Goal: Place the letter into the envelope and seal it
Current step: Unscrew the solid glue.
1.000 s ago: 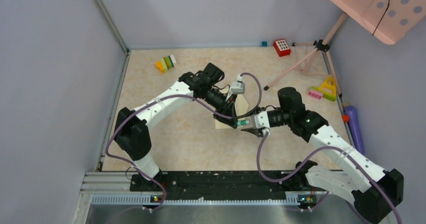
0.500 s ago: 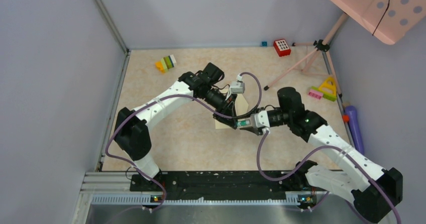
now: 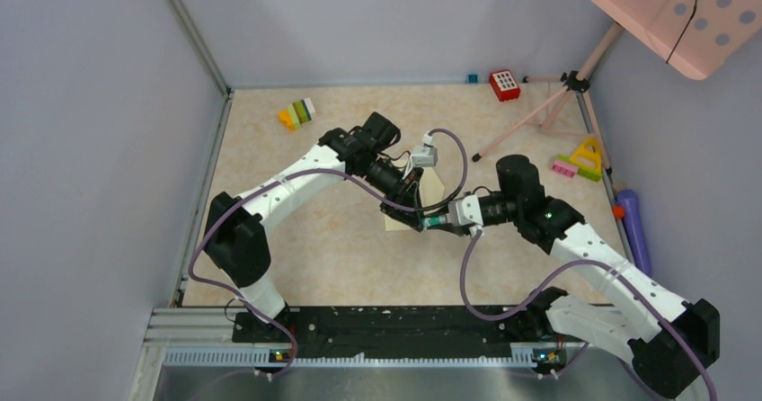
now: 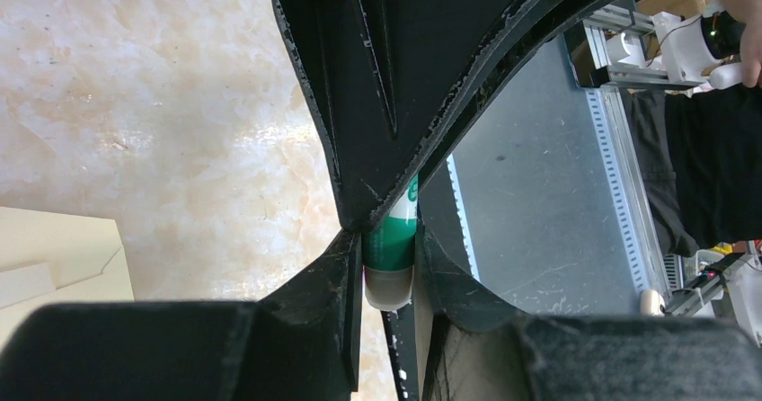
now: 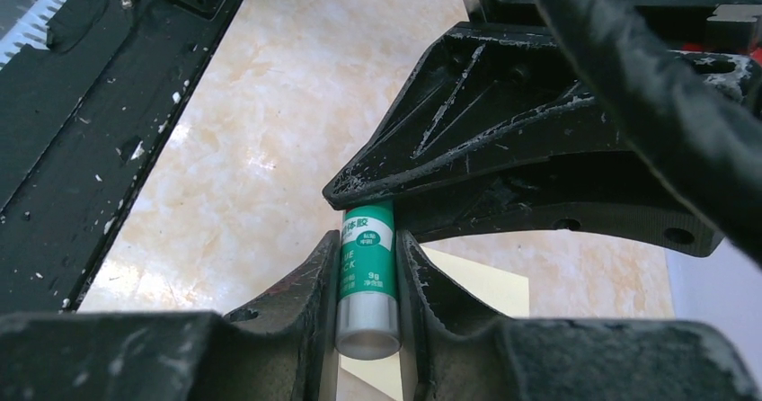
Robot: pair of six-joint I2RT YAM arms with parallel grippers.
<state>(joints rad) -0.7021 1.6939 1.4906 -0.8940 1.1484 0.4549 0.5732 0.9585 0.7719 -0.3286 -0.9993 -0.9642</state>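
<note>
A green glue stick (image 5: pixel 367 257) with a silver end hangs above the table between both grippers. My left gripper (image 4: pixel 388 266) is shut on one end of the glue stick (image 4: pixel 389 244). My right gripper (image 5: pixel 367 275) is shut on the other end. In the top view the two grippers meet nose to nose at the stick (image 3: pixel 433 224), just over the near edge of the envelope. The pale cream envelope (image 3: pixel 432 189) lies flat under them, mostly covered by the left arm. Parts of the envelope (image 4: pixel 54 257) (image 5: pixel 476 284) show in both wrist views. A whitish edge of the letter shows in the envelope.
Coloured blocks (image 3: pixel 296 113) lie at the far left, a red toy (image 3: pixel 504 84) at the far wall. A tripod (image 3: pixel 539 118), a yellow triangle toy (image 3: pixel 586 158) and a purple cylinder (image 3: pixel 633 221) sit along the right side. The black base rail (image 3: pixel 386 325) runs along the near edge.
My right gripper has slid a little left toward the left gripper and closed its fingers onto the glue stick. The left arm has not moved.
</note>
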